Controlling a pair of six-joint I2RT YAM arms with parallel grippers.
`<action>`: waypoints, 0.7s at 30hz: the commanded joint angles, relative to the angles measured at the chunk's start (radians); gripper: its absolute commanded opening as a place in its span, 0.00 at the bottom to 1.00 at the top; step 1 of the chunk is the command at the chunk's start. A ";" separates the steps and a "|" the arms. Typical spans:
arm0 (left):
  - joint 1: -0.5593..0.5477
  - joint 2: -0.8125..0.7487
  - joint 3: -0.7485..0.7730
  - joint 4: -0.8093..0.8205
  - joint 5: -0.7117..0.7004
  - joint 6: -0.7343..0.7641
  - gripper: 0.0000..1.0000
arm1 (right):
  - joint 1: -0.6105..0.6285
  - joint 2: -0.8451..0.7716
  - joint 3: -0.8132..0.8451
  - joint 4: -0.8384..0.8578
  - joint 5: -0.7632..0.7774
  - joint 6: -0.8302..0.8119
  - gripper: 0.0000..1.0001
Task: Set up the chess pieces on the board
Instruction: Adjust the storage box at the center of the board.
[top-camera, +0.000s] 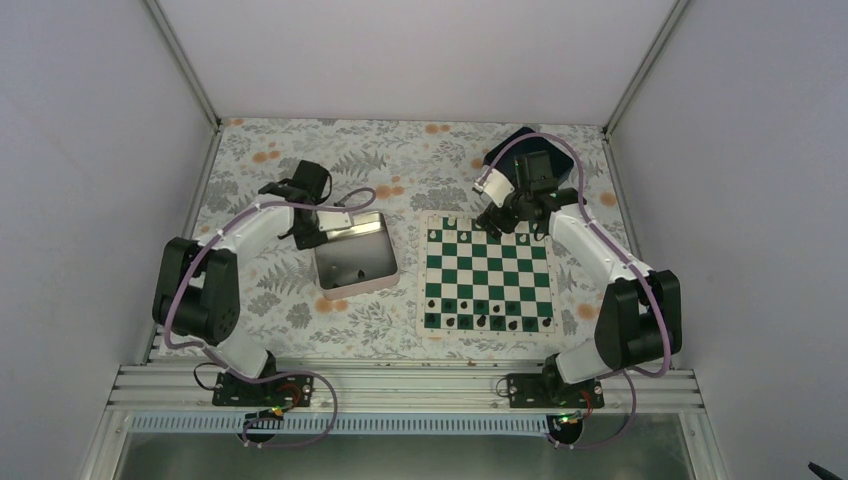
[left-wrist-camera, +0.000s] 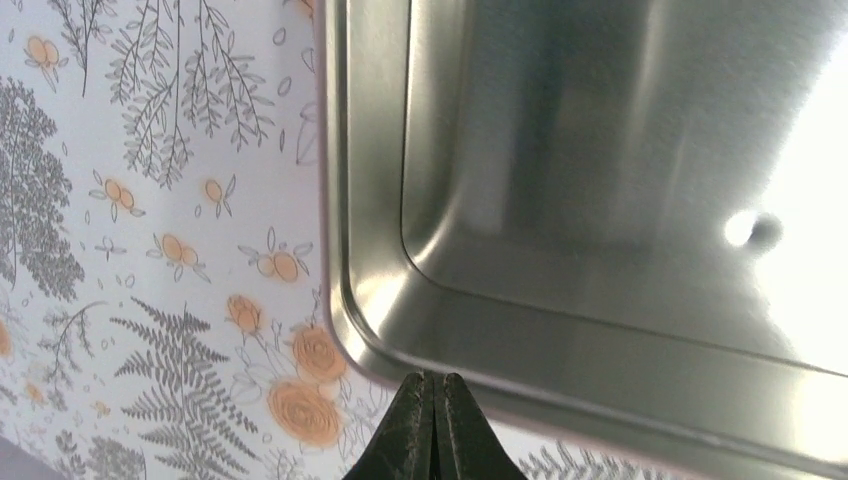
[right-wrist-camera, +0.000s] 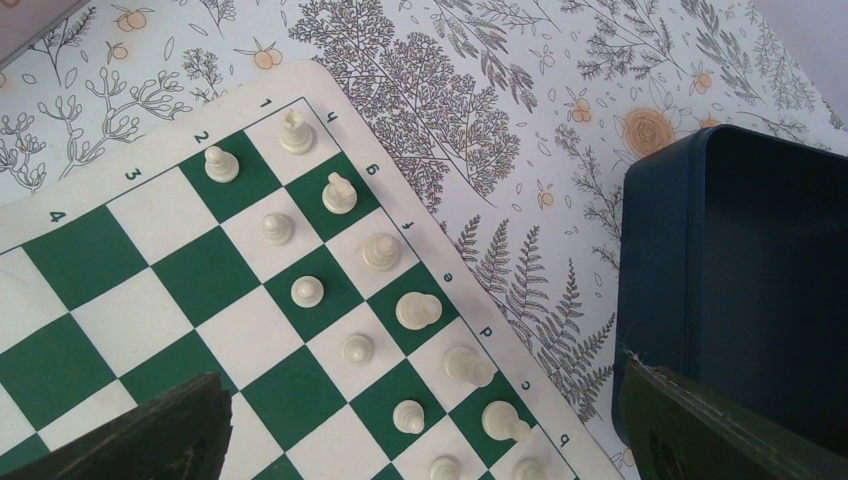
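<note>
Many tiny black chess pieces (top-camera: 482, 322) stand on the squares along the near edge of the board (top-camera: 488, 270), which lies flat on the floral surface (top-camera: 260, 160) in front of the right arm. How many there are, and which figures, is too small to tell from above. Small white pieces (right-wrist-camera: 418, 310) fill two lines of squares along the opposite, far edge, each upright on its own square.

Over that far edge hangs the right pincer (right-wrist-camera: 418, 400), its fingers (right-wrist-camera: 150, 430) spread wide apart with nothing between them. One finger shows over the checks and the other over the wall of the dark blue bin (right-wrist-camera: 760, 280). The bin sits on the surface just beyond the board's far right corner, apart from it, with a strip of fern pattern showing between the two.

Left of the board, near it but not touching, lies the shiny silver tin (top-camera: 355, 262). A dark speck shows on its floor, too small to name. The left pincer (left-wrist-camera: 436, 385) is pressed together, tips meeting and holding nothing, just outside a rounded corner of the tin's rim.
</note>
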 joint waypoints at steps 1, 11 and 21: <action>0.004 -0.066 -0.014 -0.103 -0.027 0.000 0.02 | 0.014 -0.015 -0.010 0.003 0.000 0.007 1.00; -0.001 -0.195 0.041 -0.115 0.069 -0.018 0.02 | 0.020 -0.032 -0.008 -0.001 -0.006 0.005 1.00; -0.088 -0.028 0.116 -0.151 0.090 -0.053 0.02 | 0.023 -0.034 -0.011 -0.004 0.005 0.004 1.00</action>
